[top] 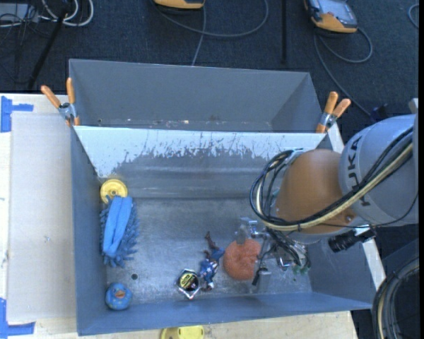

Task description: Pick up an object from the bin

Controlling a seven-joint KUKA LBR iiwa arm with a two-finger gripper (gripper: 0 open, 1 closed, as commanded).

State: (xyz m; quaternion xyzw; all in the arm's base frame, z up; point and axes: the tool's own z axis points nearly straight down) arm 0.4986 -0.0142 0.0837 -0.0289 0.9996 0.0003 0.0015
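Camera view: found the gripper (pixel 272 260) low at front right of the grey metal bin (pixel 169 224), just beside a reddish-brown rounded lump (pixel 239 260). Could not tell its opening, partly hidden under the orange wrist cover (pixel 307 189).

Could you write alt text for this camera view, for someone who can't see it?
A robot arm's gripper hangs low beside a reddish-brown lump in the lower right of a grey bin. A blue bristly brush and yellow disc lie at left.
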